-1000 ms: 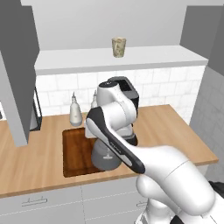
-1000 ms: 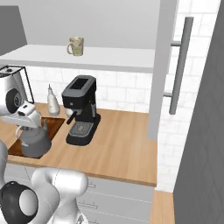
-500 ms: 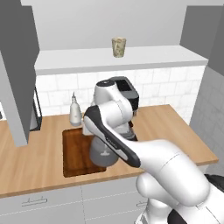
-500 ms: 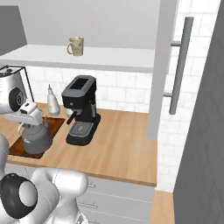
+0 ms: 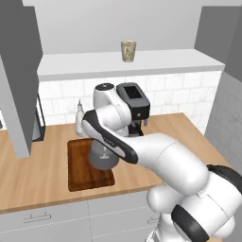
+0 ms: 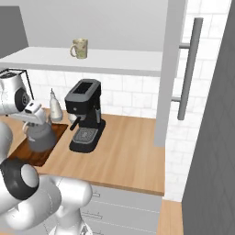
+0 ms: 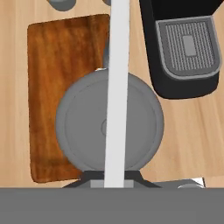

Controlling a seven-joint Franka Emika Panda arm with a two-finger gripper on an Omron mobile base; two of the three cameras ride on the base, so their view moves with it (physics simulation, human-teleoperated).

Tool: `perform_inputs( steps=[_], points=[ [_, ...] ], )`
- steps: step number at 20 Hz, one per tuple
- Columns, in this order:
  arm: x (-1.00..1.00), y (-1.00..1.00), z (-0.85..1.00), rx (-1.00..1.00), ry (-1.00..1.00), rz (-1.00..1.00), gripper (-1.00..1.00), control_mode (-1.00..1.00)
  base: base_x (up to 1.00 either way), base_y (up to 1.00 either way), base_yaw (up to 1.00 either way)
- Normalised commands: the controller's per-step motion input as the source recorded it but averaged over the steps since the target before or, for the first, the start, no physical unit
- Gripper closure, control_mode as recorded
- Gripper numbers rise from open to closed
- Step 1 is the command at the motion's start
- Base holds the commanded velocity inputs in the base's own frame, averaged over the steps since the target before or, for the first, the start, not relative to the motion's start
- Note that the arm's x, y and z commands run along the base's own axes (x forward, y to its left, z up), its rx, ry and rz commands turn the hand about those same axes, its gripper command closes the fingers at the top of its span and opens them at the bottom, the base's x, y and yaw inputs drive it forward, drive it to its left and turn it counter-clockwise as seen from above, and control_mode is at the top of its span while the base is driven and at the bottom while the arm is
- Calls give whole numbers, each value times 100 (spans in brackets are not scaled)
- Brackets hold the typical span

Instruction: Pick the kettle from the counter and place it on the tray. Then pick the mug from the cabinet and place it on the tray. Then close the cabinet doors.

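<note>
Kettle half over tray, mug above

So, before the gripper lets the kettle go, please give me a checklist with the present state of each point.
1. Gripper shut on the kettle handle: ok.
2. Kettle over the tray: not ok, in the hand view about half of it reaches past the tray's right edge.
3. Kettle base resting on the tray: cannot tell.
4. Kettle apart from the coffee machine: ok.
5. Mug upright on the cabinet shelf, free to pick: ok.
6. Cabinet doors closed: not ok, they are open.
</note>
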Motion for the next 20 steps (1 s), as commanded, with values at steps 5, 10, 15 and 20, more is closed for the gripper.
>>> perform_inputs(
  steps=[5,10,15,20],
  points=[
    [50,20,-4,0,0,0,100,-100,0,0,0],
    [35,27,-17,0,-2,-4,100,-100,0,0,0],
    [37,24,-25,0,-2,-5,100,-100,0,0,0],
    [34,9,-25,0,-5,-4,100,-100,0,0,0]
  ],
)
